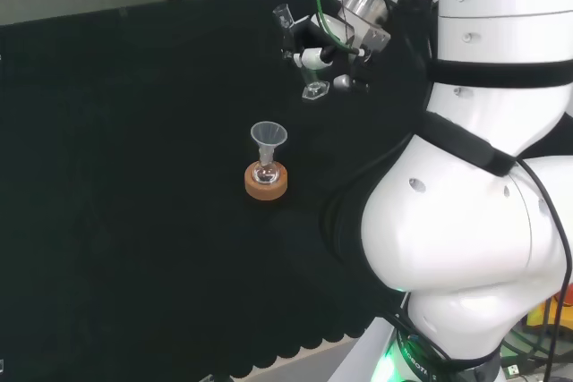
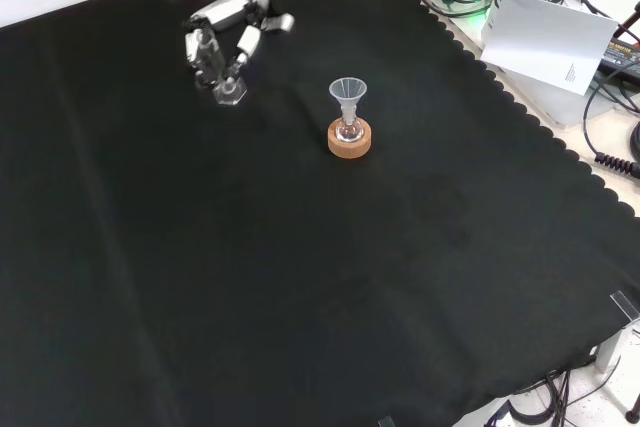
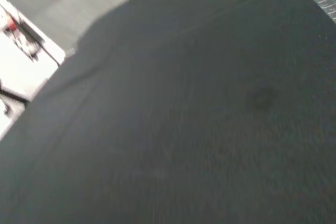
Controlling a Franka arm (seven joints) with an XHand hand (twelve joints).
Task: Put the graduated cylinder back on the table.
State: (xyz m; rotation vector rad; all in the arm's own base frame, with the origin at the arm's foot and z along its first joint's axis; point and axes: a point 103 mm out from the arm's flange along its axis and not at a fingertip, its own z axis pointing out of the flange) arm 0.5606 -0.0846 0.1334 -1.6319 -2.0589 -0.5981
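Hand (image 1: 333,38): black and white, fingers curled round the graduated cylinder (image 1: 303,53), at about 1 o'clock from the bench's centre in the head view and about 11 o'clock in the front view.

Graduated cylinder: clear, roughly upright in the hand, spout uppermost, its angular clear foot (image 2: 230,93) over the cloth in the views; whether it touches the cloth, and how high it is if not, cannot be told. Ribbed clear wall visible at the corner of the wrist view.

Counter (image 2: 300,287): covered in black cloth with a scalloped edge.

Flask (image 1: 266,170): small, clear, seated in a cork ring (image 1: 266,182) with a clear funnel (image 1: 268,136) in its neck; well apart from the hand, at about 7 o'clock from it in the head view.

Risk, as judged: if the fingers let go before the foot sits flat, the tall narrow cylinder may tip and roll. A sideways retreat could also catch its wall and knock it over.
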